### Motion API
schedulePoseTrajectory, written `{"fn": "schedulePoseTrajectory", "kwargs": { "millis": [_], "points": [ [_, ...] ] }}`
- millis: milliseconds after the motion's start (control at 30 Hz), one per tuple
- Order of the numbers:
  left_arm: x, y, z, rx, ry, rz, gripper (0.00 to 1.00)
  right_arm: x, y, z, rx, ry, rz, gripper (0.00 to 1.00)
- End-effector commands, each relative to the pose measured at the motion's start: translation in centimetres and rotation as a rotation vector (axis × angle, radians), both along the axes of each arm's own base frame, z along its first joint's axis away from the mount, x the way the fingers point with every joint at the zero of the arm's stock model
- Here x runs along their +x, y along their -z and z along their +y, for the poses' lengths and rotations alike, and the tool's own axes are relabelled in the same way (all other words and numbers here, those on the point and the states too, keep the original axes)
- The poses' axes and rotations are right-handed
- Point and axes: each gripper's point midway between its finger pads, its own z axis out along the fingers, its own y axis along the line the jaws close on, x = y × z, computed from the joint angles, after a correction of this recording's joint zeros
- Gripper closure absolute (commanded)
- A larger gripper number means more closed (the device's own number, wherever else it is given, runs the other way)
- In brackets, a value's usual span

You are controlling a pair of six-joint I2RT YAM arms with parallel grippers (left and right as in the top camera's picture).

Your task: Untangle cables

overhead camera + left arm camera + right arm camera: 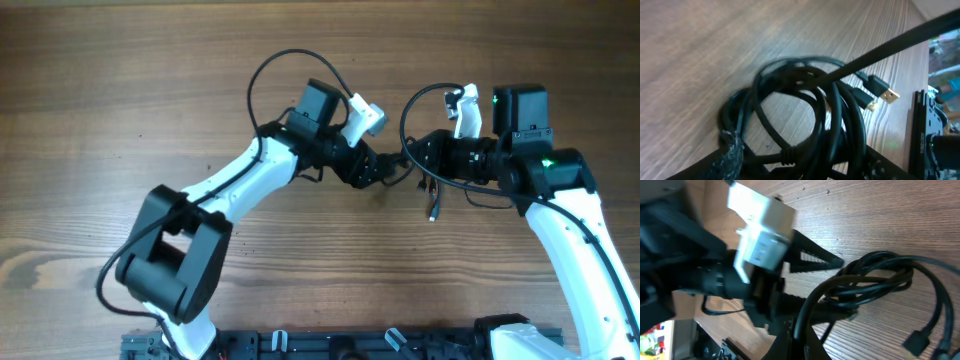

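Cables coiled just ahead of left claw, jaws spread wide; right claw, opposite, clamped on a strand. Step: separating tangle. Next I'd close left, draw apart.

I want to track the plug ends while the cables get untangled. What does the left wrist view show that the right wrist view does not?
Only the left wrist view: a clear look at the gold tips of the two plugs sticking out beside the coil. Only the right wrist view: the left arm's white camera housing. Both: the black cables looped in a tangled bundle on the wooden table.
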Motion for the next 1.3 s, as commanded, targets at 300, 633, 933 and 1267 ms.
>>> {"fn": "schedulePoseTrajectory", "kwargs": {
  "millis": [300, 633, 933, 1267],
  "points": [
    [1.2, 4.9, 0.0, 0.141, -0.065, -0.031, 0.86, -0.2, -3.0, 2.0, 0.156, -0.086, -0.041, 0.96],
    [3.8, 6.2, 2.3, 0.269, -0.299, -0.020, 0.96, 1.4, -9.3, -1.6, 0.525, -0.024, -0.040, 0.96],
    [3.3, 6.6, 2.7, 0.292, -0.297, -0.001, 0.96, 5.0, -17.0, -8.1, 0.670, 0.113, -0.241, 0.90],
    [2.8, 7.1, 3.3, 0.324, -0.293, 0.015, 0.96, 9.6, -11.0, -18.5, 0.400, 0.711, -0.276, 0.55]
  ]
}}
